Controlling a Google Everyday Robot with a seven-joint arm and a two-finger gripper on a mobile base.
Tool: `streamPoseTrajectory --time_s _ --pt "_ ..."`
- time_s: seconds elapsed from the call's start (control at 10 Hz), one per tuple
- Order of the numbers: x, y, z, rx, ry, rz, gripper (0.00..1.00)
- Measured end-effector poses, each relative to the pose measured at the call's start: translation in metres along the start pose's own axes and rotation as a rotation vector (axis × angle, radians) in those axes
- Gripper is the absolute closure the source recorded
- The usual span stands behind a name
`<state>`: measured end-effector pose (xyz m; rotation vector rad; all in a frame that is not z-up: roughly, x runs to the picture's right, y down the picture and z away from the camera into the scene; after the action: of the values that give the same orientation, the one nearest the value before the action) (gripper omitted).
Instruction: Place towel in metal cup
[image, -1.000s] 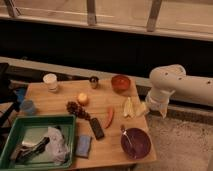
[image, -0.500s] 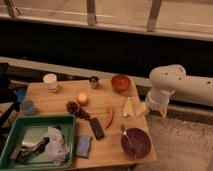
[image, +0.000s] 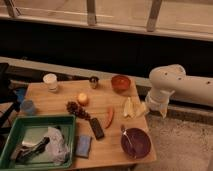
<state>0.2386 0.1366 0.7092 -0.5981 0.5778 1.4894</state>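
Towel (image: 55, 142) lies in green bin (image: 40, 118); gripper (image: 154, 106) hangs beside the table (image: 106, 99).

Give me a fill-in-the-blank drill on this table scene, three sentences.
The towel lies inside the ___ bin.
The metal cup stands between the white cup and the orange ___.
The gripper hangs just off the table, at the edge nearest the peeled ___.
Missing words: green; bowl; banana.
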Motion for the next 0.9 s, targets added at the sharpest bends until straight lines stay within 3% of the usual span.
streamPoseTrajectory --time_s 0.1,0.3,0.5,0.9 --pt "0.003 0.012 -0.006 0.029 -0.019 -0.030 0.20" --pt "0.008 0.049 -0.014 0.039 -0.042 -0.099 0.20" --pt "0.009 0.091 -0.019 0.027 -0.061 -0.170 0.20" --pt "0.025 0.202 -0.028 -0.023 -0.086 -0.359 0.20"
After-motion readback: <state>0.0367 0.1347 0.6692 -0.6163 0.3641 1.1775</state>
